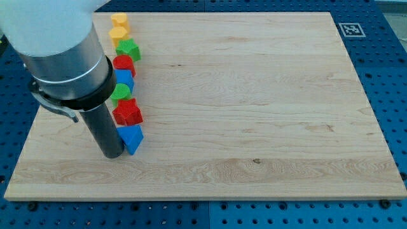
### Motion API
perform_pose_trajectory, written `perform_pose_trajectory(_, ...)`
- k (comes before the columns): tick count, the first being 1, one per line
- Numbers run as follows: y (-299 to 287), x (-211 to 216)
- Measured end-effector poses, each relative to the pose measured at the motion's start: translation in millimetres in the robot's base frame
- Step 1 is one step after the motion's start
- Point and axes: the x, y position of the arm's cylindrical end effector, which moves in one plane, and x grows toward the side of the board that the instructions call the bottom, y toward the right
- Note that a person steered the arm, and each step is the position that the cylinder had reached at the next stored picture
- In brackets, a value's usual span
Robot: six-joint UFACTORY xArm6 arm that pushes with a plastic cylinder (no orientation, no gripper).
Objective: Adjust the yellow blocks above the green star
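Two yellow blocks sit at the view's top left: a yellow block (119,20) and, just below it, a yellow hexagon-like block (118,34). The green star (128,49) lies right under them and touches the lower yellow one. They head a column that runs down the board's left side. My tip (113,153) rests on the board at the column's lower end, just left of the blue triangle (131,138), far below the yellow blocks.
Below the green star the column holds a red block (124,64), a blue block (124,79), a green block (121,93), a red star (128,112). The arm's grey body (57,51) hides the board's upper left. A marker tag (349,29) lies off the top right corner.
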Motion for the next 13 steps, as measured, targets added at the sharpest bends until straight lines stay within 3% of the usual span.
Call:
perform_pose_trajectory(2,43,41)
perform_pose_trajectory(4,219,-18)
perform_pose_trajectory(5,251,-28)
perform_pose_trajectory(7,240,-49)
perform_pose_trajectory(11,91,-330)
perform_pose_trajectory(12,40,-361)
perform_pose_trajectory(13,5,-363)
